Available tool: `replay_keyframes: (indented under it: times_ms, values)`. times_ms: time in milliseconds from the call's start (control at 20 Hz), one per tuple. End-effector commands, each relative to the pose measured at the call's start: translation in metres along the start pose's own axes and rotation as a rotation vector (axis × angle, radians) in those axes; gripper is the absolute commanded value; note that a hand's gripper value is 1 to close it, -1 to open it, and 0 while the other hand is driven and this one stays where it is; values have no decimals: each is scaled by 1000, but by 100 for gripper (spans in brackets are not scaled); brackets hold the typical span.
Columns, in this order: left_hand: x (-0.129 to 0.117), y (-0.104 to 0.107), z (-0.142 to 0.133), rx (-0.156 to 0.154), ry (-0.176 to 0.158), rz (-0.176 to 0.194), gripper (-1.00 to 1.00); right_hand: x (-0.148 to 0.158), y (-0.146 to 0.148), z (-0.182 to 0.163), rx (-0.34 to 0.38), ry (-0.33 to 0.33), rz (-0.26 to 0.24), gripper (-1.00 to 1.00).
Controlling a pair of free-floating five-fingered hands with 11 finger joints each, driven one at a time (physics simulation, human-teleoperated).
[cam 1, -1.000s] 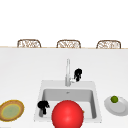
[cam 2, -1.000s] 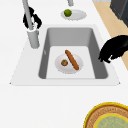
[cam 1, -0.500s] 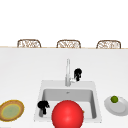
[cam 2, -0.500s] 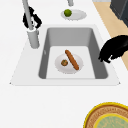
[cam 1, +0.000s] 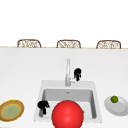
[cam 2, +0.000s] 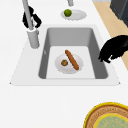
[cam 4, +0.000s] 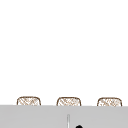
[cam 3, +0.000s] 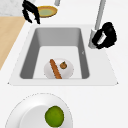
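My right hand [cam 1: 78, 73] is just right of the tall faucet [cam 1: 67, 72], behind the sink. In the right side view its fingers [cam 3: 105, 36] curl round the small handle at the faucet's base [cam 3: 93, 40]; the left side view shows this hand [cam 2: 31, 18] behind the spout. My left hand [cam 1: 43, 106] hovers over the sink's front left corner with loosely bent fingers pointing down and nothing in them [cam 3: 31, 11] [cam 2: 113, 48]. On the sink floor lies a white plate [cam 2: 75, 58] with a sausage [cam 2: 72, 60] and a small brown ball [cam 2: 64, 62].
A large red ball [cam 1: 67, 115] covers the sink's front edge in the front view. A white plate [cam 1: 120, 106] with a lime [cam 1: 114, 99] sits on the counter right of the sink. A yellow-rimmed plate [cam 1: 11, 110] sits left. Several chair backs [cam 1: 68, 43] line the far edge.
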Motion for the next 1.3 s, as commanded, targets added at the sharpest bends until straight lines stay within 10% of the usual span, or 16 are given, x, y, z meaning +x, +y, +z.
replay_keyframes:
  times_ms: [0, 900, 950, 1250]
  values:
    - [0, 0, 0, 0, 0, 0, 0, 30, -17, 11, 9, 19, 14, 100]
    - [0, 0, 0, 0, 0, 0, 0, 17, -31, 24, -3, 82, 60, 100]
    - [0, 0, 0, 0, 0, 0, 0, 14, -29, 25, -3, 81, 59, -100]
    - [0, 0, 0, 0, 0, 0, 0, 11, -33, 38, 6, 75, 73, -100]
